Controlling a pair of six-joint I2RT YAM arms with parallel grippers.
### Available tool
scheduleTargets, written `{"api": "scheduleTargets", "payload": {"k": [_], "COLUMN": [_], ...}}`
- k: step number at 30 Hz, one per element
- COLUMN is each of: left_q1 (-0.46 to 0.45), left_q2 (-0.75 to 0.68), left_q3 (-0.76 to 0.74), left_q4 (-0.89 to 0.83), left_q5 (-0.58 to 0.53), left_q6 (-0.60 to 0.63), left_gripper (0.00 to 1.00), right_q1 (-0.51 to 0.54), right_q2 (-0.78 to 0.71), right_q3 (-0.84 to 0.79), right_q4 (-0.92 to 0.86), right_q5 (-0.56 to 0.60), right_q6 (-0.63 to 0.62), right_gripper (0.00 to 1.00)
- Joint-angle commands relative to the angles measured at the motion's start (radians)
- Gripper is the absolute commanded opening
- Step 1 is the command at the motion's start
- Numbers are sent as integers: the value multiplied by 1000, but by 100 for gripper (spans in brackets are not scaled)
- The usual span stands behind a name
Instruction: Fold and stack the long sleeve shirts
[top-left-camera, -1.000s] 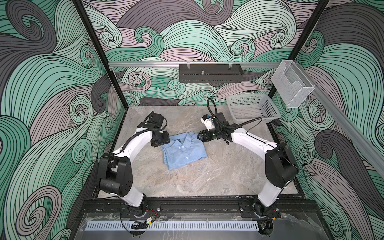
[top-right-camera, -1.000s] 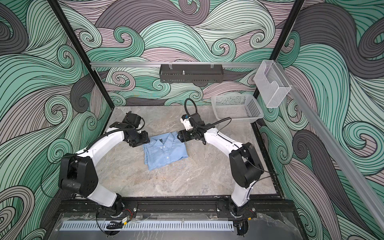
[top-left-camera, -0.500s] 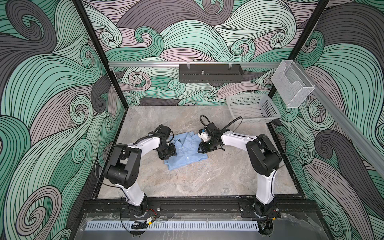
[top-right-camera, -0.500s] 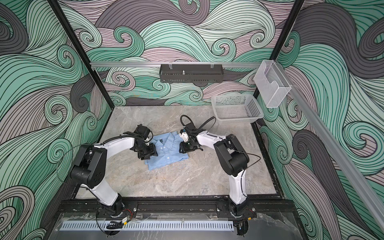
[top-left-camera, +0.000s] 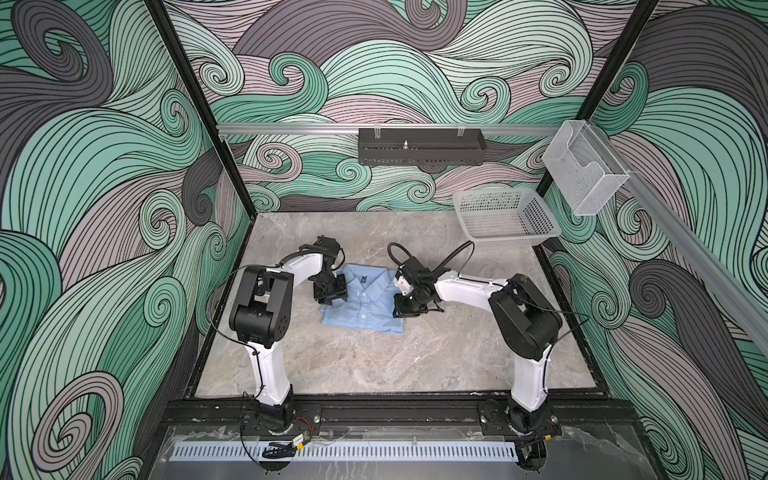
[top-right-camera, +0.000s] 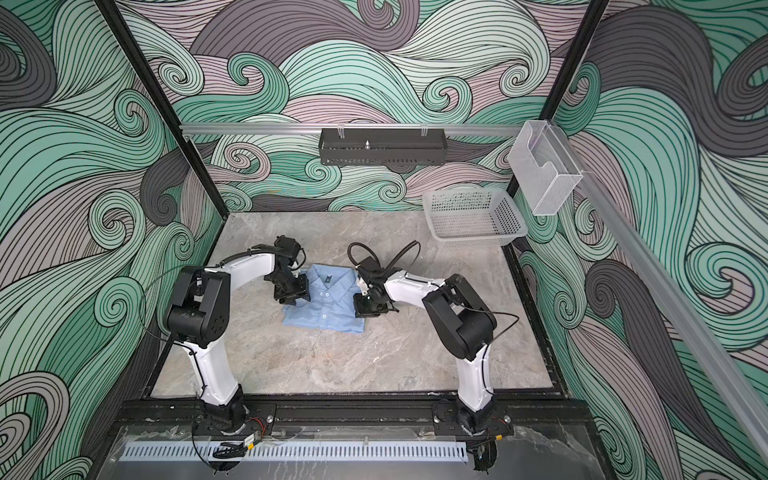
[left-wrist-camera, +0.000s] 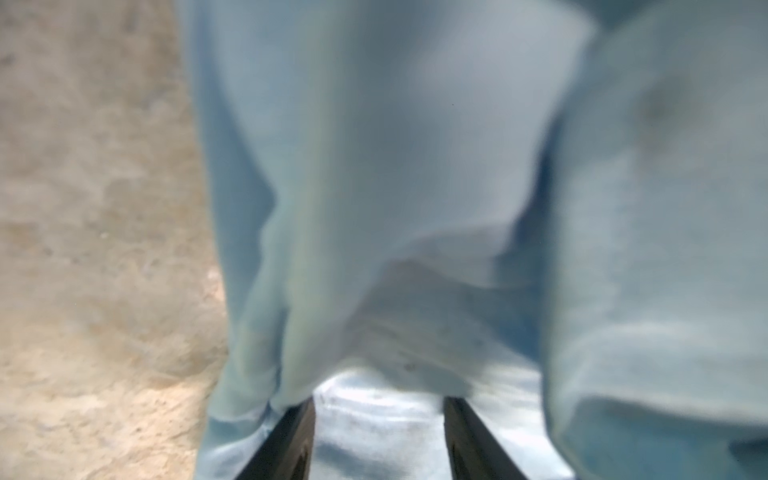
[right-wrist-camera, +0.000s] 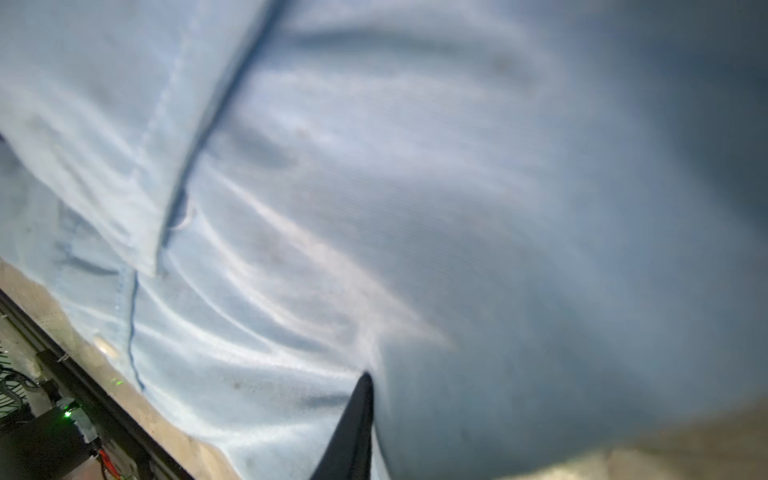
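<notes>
The shirt (top-left-camera: 361, 301) lies folded in the middle of the surface (top-left-camera: 374, 365), collar toward 12 o'clock. The left gripper (top-left-camera: 329, 296) sits at its 9 o'clock edge, jaws apart with cloth between them. The right gripper (top-left-camera: 405, 309) is at its 3 o'clock edge, and I cannot tell whether it grips.

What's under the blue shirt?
Only the marble tabletop shows around the folded light blue shirt. Its sleeves, and anything else beneath the top layer, are covered by fabric.

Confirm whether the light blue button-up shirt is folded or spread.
Folded: the light blue woven shirt lies as a compact rectangle, collar on top, sleeves tucked out of sight.
</notes>
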Motion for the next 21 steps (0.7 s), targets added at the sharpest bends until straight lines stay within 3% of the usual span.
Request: {"api": "scheduleTargets", "payload": {"k": [1,5,7,9,14,17,21], "left_q1": [-31,-37,-47,-76,-250,-325,-359], "left_q2": [6,-141,-237,-321,-410,-361,-254], "left_q3": [24,-1,-1,-14,-93,-128,-120], "left_q4": [-63,-65,-84,-89,-76,-47,-8], "left_q5": [29,-5,-35,-51,-147,-183,-250], "left_q6": [58,49,49,45,-27,-111,-137], "left_gripper": [56,60,62,64,75,85,87], "right_q1": [49,40,23,3,-76,-116,-141], "right_q2": [-30,-141,-204,-266,-412,-476,-528], "right_q3": [-62,-69,-60,-65,-120,-158,-194], "right_q4": [-10,-33,-64,-83,-99,-103,-103], "right_q5": [39,131,172,202,233,235,223], "right_q6": [116,101,81,72,68,64,55], "right_gripper": [24,44,59,64,67,67,67]}}
